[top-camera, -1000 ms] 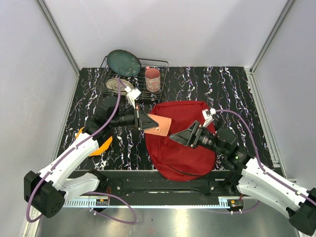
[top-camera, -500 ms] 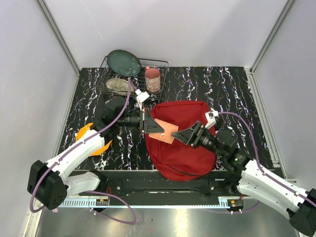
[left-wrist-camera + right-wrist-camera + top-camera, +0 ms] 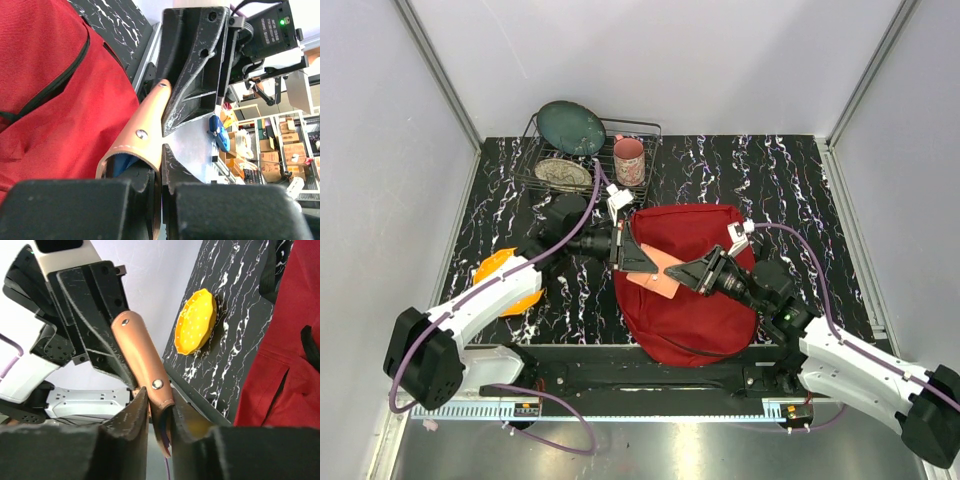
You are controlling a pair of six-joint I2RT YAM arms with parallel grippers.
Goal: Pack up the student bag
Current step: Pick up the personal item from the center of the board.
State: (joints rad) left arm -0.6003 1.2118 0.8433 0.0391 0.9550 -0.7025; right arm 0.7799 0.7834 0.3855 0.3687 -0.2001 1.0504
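We are keeping our left gripper [image 3: 645, 262] clamped on one end of a tan riveted pouch [image 3: 655, 283] and pinching its other end in our right gripper [image 3: 678, 277], above the dark-red student bag [image 3: 705, 320] lying mid-table [image 3: 790, 180].

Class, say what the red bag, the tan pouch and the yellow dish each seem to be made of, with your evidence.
Red bag: woven fabric, matte; it creases softly and has sewn seams.
Tan pouch: probably leather or an imitation, smooth with a slight sheen, set with metal rivets.
Yellow dish: likely plastic, glossy, with a moulded faceted rim.
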